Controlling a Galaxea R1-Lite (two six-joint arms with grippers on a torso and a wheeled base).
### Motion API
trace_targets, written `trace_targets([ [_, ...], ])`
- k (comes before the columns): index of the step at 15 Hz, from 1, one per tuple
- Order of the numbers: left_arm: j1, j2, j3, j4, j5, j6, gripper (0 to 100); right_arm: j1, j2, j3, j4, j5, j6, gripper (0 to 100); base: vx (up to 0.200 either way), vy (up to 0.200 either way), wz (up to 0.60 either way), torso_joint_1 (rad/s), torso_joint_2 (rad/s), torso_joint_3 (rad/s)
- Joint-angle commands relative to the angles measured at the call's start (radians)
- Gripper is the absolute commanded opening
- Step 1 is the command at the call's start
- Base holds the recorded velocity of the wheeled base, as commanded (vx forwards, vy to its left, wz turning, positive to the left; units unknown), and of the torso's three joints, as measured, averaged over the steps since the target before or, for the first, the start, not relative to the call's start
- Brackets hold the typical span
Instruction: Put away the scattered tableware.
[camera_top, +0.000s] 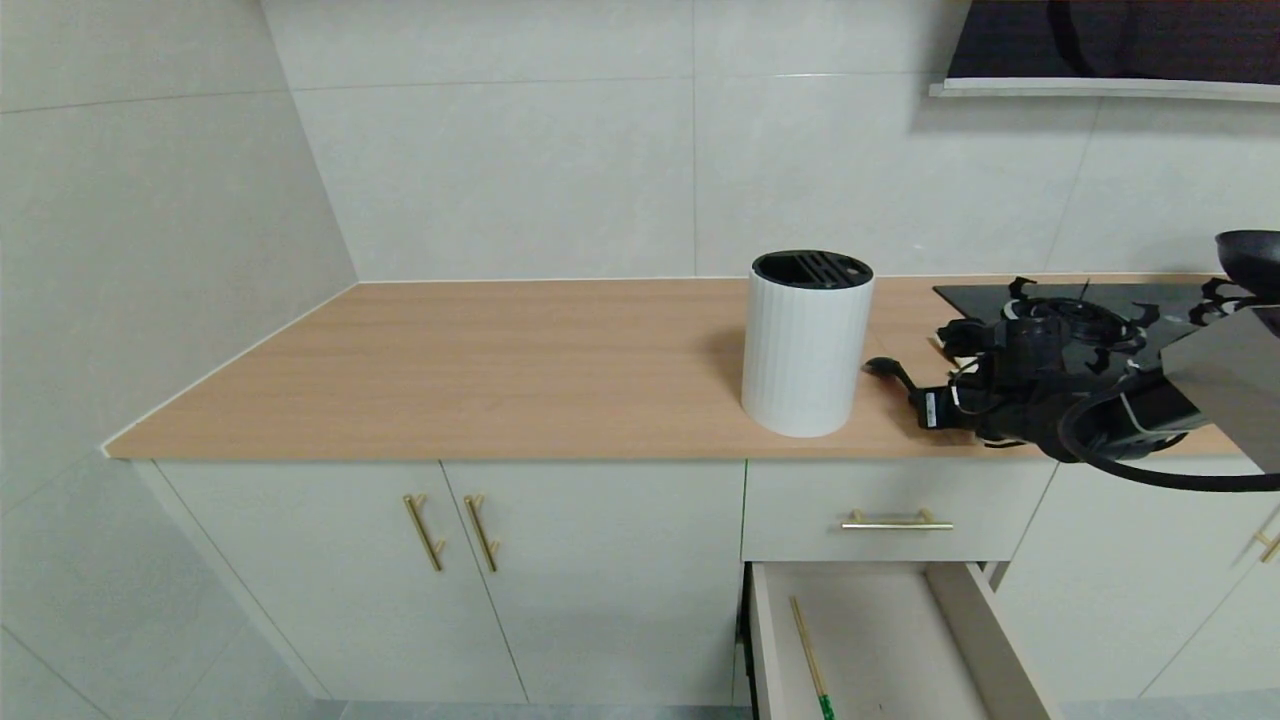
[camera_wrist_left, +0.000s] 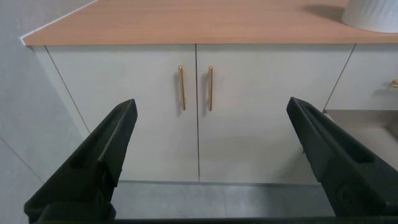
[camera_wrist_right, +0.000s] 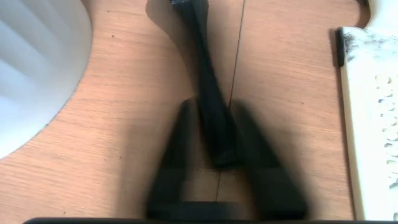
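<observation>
Head view: a white ribbed holder (camera_top: 806, 350) with a slotted black top stands on the wooden worktop (camera_top: 500, 370). Just beside it, on my right, a black spoon (camera_top: 885, 368) lies flat. My right end effector (camera_wrist_right: 213, 109) is clamped on its handle, one finger on each side. Below, a drawer (camera_top: 960, 620) stands open with a chopstick (camera_top: 808, 655) inside. My left end effector (camera_wrist_left: 211, 109) hangs low before the cupboard doors (camera_wrist_left: 249, 112), fingers wide apart and holding nothing.

One white ribbed holder (camera_top: 806, 345), one black utensil (camera_top: 888, 370), one open drawer (camera_top: 885, 640), and there's a single green-tipped chopstick (camera_top: 808, 655).
</observation>
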Motion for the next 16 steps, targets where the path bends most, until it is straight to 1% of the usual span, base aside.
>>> trace_targets([
  [1,0.0,0.001,0.0,-0.001,0.0,0.0,100,0.0,-0.003,0.001,0.003,-0.001,-0.001,0,0.0,0.0,0.0,0.0,0.0,0.0],
  [4,0.0,0.001,0.0,-0.001,0.0,0.0,100,0.006,-0.029,0.01,0.011,-0.014,0.016,0,0.0,0.0,0.0,0.0,0.0,0.0],
  [5,0.0,0.001,0.0,-0.001,0.0,0.0,100,0.016,-0.061,0.029,0.014,-0.036,0.05,0,0.0,0.0,0.0,0.0,0.0,0.0],
  [6,0.0,0.001,0.0,-0.001,0.0,0.0,100,0.026,-0.101,0.061,0.016,-0.062,0.078,0,0.0,0.0,0.0,0.0,0.0,0.0],
  [8,0.0,0.001,0.0,-0.001,0.0,0.0,100,0.037,-0.19,0.144,0.014,-0.091,0.085,0,0.0,0.0,0.0,0.0,0.0,0.0],
  [9,0.0,0.001,0.0,0.001,0.0,0.0,100,0.04,-0.28,0.226,0.016,-0.108,0.087,0,0.0,0.0,0.0,0.0,0.0,0.0],
  [11,0.0,0.001,0.0,-0.001,0.0,0.0,100,0.08,-0.423,0.371,0.016,-0.175,0.108,0,0.0,0.0,0.0,0.0,0.0,0.0],
  [12,0.0,0.001,0.0,-0.001,0.0,0.0,100,0.095,-0.484,0.435,0.011,-0.191,0.124,0,0.0,0.0,0.0,0.0,0.0,0.0],
  [16,0.0,0.001,0.0,0.001,0.0,0.0,100,0.112,-0.692,0.624,0.006,-0.229,0.127,0,0.0,0.0,0.0,0.0,0.0,0.0],
])
